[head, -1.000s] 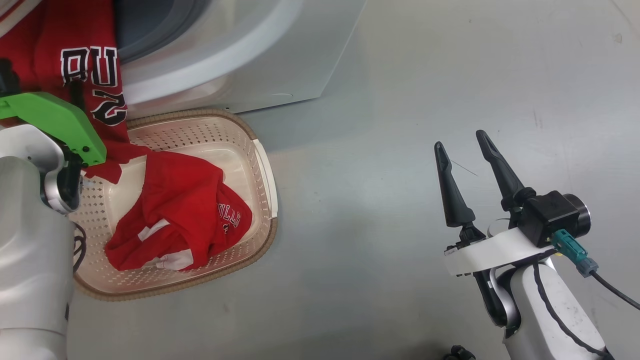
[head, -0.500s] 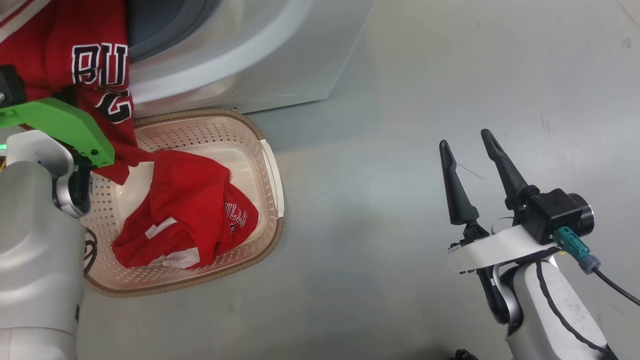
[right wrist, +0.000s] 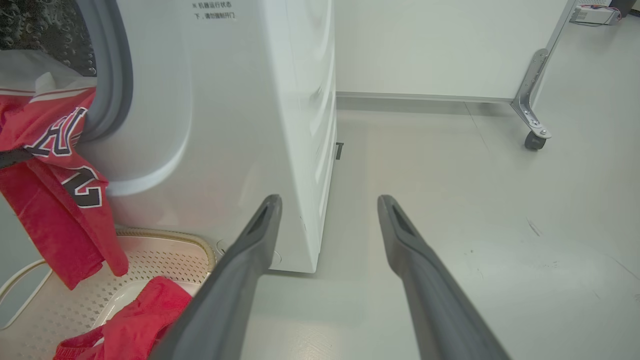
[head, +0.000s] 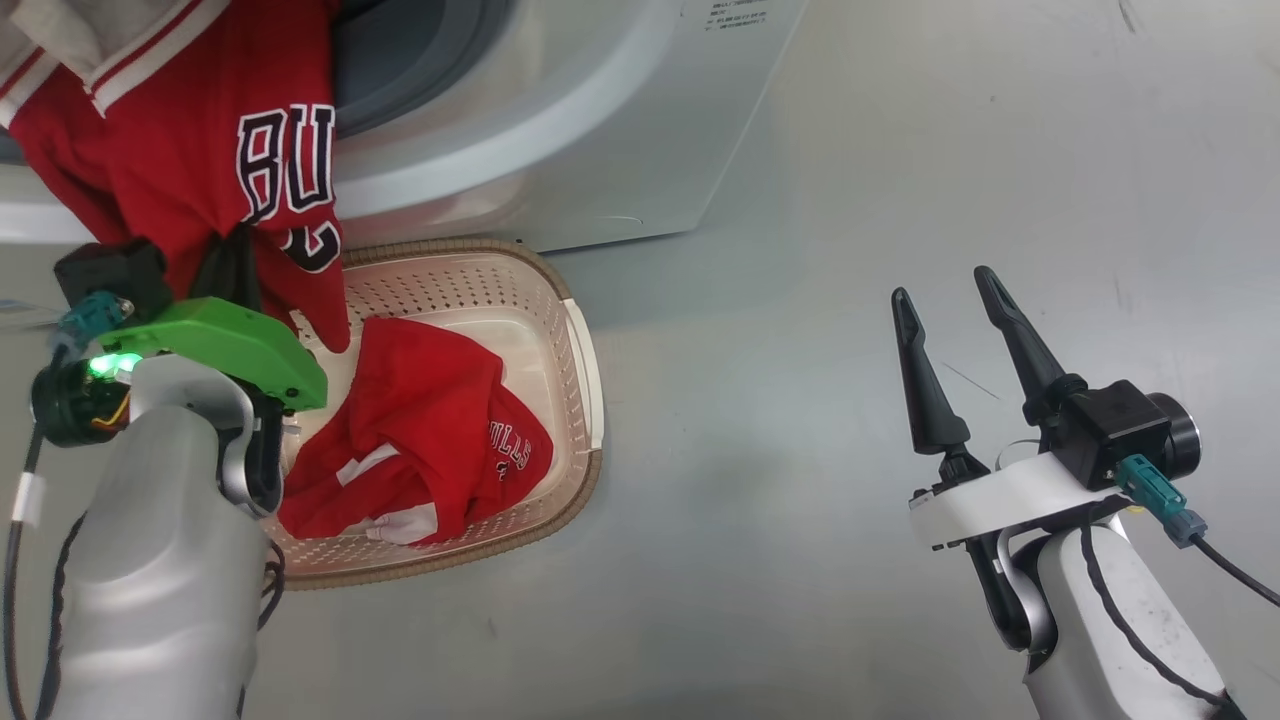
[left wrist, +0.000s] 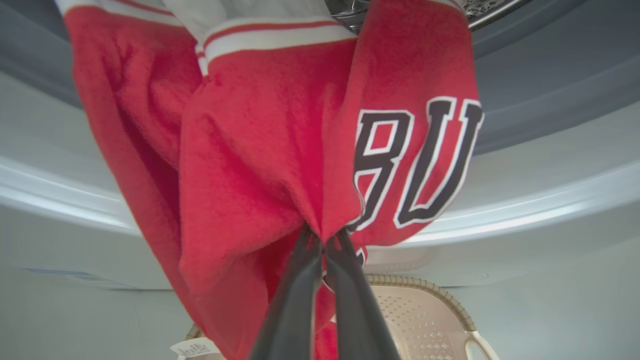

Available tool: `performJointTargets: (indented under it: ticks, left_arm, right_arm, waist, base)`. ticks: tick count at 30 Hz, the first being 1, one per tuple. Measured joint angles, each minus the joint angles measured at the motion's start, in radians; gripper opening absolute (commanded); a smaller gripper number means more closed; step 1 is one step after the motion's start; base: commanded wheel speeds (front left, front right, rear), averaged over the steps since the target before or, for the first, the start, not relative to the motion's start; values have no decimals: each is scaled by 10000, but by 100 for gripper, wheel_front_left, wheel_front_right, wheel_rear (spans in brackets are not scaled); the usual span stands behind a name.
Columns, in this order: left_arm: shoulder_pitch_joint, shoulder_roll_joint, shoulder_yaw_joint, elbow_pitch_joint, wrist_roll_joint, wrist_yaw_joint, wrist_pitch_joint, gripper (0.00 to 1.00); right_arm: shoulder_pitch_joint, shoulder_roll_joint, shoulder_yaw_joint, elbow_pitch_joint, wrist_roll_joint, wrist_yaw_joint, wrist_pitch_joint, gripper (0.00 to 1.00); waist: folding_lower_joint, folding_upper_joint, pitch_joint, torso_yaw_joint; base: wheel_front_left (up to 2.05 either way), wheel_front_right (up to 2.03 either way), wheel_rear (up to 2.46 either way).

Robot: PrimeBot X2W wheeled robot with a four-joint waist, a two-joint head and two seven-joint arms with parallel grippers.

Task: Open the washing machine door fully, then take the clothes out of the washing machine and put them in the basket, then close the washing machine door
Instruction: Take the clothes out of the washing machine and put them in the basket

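Note:
A red jersey (head: 180, 140) with black-and-white lettering hangs from the grey-gasketed opening of the white washing machine (head: 600, 120). Its hem dangles over the cream basket (head: 500, 247) on the floor below. My left gripper (left wrist: 325, 237) is shut on a fold of this jersey (left wrist: 250, 150), and the dark fingers (head: 230, 270) show above the green wrist mount. A second red garment (head: 430, 440) lies crumpled in the basket. My right gripper (head: 942, 284) stands open over bare floor, right of the machine (right wrist: 240, 125). The washing machine door is out of view.
Grey floor (head: 800, 350) stretches between the basket and my right arm. In the right wrist view a white panel (right wrist: 425, 45) on a metal leg with a caster (right wrist: 532, 135) stands behind the machine. The basket rim (right wrist: 165, 235) touches the machine's base.
My left gripper has shut on the hanging jersey. The head camera has shifted, so the scene sits further right and lower. My right gripper stays open.

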Motion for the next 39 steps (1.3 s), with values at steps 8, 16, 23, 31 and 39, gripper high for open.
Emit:
performJointTargets:
  ticks: [8, 16, 23, 31, 39]
  left_arm:
    - [810, -209, -257, -364, 159, -107, -1032, 0]
    - [1410, -395, -435, -1177, 385, -192, -1149, 0]
    - [1761, -395, -543, -2316, 736, -144, -1151, 0]
    - [2232, -395, -499, -4435, 1195, -13, -1152, 0]
    - [3055, -414, -686, -5914, 1304, -8, -1152, 0]
  right_arm:
    - [87, -90, -38, 100, -50, -15, -2, 100]
    - [359, -221, -86, 174, -79, -29, -2, 100]
    - [557, -221, -69, 238, -79, -31, -2, 100]
    - [868, -215, -59, 261, -79, -56, -2, 100]
    - [1047, -205, -6, 245, -79, -128, 0, 100]
  waist:
    - [0, 0, -460, 326]
    - [0, 0, -1003, 715]
    - [0, 0, -1546, 1040]
    - [0, 0, -2132, 1357]
    - [0, 0, -2536, 1661]
  base:
    - [0, 0, 0]
    - [0, 0, 0]
    - [0, 0, 0]
    - [0, 0, 0]
    - [0, 0, 0]
